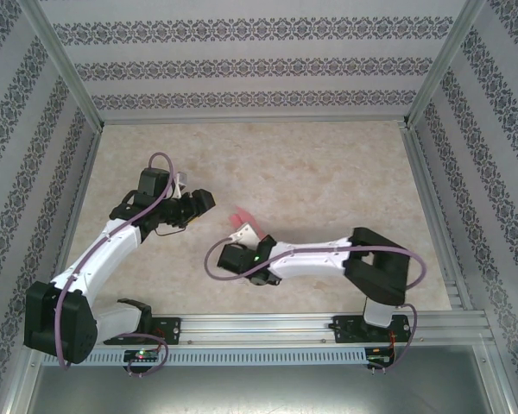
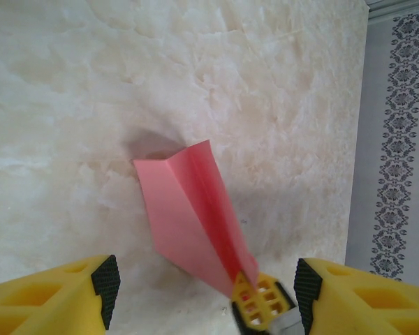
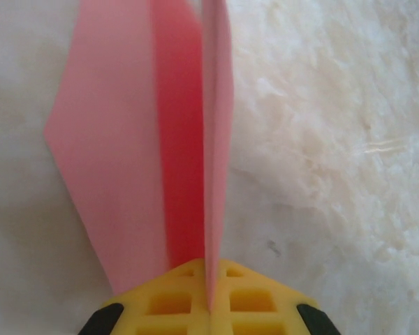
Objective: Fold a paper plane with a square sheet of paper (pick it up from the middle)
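The pink-red sheet of paper is folded into a pointed paper plane (image 1: 240, 219) with a centre crease and two flaps. My right gripper (image 1: 246, 235) is shut on its narrow end and holds it just above the table, with the wide end pointing away (image 3: 126, 139). In the right wrist view the yellow jaws (image 3: 211, 296) are pressed together on the upright flap. My left gripper (image 1: 198, 203) stands open to the left of the plane and is not touching it. Its wrist view looks along the plane (image 2: 188, 209), between its own black-padded fingertips (image 2: 106, 283), with the right gripper's yellow fingers (image 2: 262, 303) at the plane's tip.
The beige marbled table (image 1: 328, 172) stretches behind and to the right of both arms. Patterned walls with aluminium posts (image 1: 432, 69) close in the back and sides. A metal rail (image 1: 285, 328) with the arm bases runs along the near edge.
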`<state>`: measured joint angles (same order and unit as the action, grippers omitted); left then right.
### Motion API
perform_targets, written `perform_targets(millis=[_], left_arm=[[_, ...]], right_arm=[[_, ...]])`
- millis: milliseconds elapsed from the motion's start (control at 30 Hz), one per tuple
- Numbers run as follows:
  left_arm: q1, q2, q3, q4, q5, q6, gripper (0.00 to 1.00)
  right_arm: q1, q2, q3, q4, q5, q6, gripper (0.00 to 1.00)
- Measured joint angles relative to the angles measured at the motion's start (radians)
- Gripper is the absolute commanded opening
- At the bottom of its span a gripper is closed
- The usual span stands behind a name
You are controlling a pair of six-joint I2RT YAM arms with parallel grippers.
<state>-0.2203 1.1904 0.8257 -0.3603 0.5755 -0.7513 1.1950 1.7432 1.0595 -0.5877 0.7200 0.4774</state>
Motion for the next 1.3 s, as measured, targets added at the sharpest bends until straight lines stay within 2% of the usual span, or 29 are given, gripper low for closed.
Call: perform_targets(millis=[267,367,567,700,867,1133,1300], left_arm=[[-0.013,-0.001,-0.095,0.077,0.05,-0.077,0.7],[-0.061,-0.001,-0.133,0.132,0.042,-0.144,0.71],[-0.172,0.024,-0.139,0.29,0.013,-0.261,0.71],[-0.221,0.114,-0.137,0.377,-0.005,-0.313,0.71],[-0.276,0.217,-0.098,0.404,-0.011,-0.338,0.69],[-0.299,0.299,-0.059,0.486,-0.011,-0.374,0.59],[-0.309,0.325,-0.042,0.5,-0.004,-0.384,0.44]], right_arm=[[-0.099,-0.211,-0.069,0.069,-0.087,0.002,0.0],[-0.128,-0.252,-0.089,0.099,-0.14,0.003,0.0],[-0.139,-0.278,-0.092,0.128,-0.199,0.002,0.0],[-0.139,-0.285,-0.092,0.13,-0.222,0.002,0.0],[-0.139,-0.298,-0.092,0.13,-0.233,0.002,0.0],[-0.139,-0.301,-0.092,0.145,-0.25,0.002,0.0],[-0.139,-0.302,-0.092,0.155,-0.251,-0.006,0.0]])
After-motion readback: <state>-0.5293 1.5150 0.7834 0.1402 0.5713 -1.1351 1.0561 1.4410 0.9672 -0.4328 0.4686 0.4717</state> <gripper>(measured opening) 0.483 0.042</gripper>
